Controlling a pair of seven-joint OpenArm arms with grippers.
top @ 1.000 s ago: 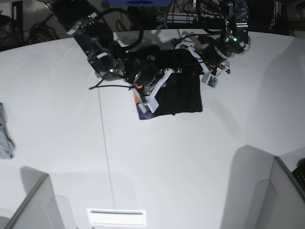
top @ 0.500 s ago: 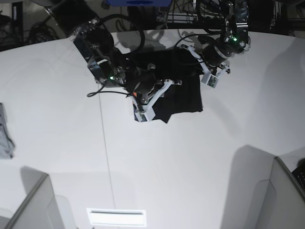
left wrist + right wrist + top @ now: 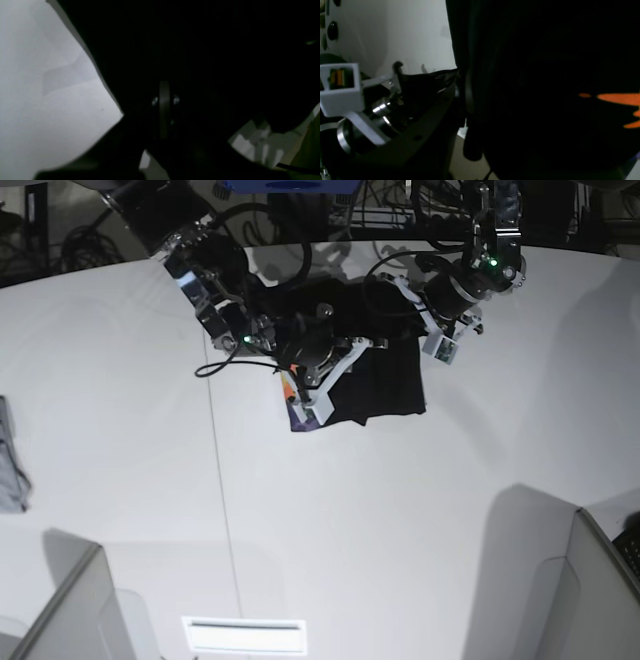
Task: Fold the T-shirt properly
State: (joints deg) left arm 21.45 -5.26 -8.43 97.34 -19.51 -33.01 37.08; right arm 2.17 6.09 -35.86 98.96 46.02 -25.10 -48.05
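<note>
The black T-shirt [image 3: 385,380] lies folded on the white table [image 3: 400,520] at the back centre. Its orange print and a purple patch show at the lower left corner [image 3: 293,405]. My right gripper [image 3: 318,392] is at that left edge, seemingly shut on the cloth. In the right wrist view black cloth [image 3: 532,87] fills the middle and right, with orange print [image 3: 617,98] at the right. My left gripper [image 3: 438,332] sits at the shirt's upper right corner. The left wrist view is mostly dark cloth [image 3: 200,50], with a thin grey finger [image 3: 164,107] in the middle.
A small grey cloth [image 3: 10,465] lies at the table's left edge. Grey partitions stand at the front left [image 3: 70,610] and front right [image 3: 580,600]. A white strip [image 3: 245,635] lies at the front. Cables and dark equipment [image 3: 350,210] line the back edge.
My right gripper swung down-left with the shirt's left edge half a second ago, then came back up-right. The orange and purple corner shows again. The left arm has stayed still.
</note>
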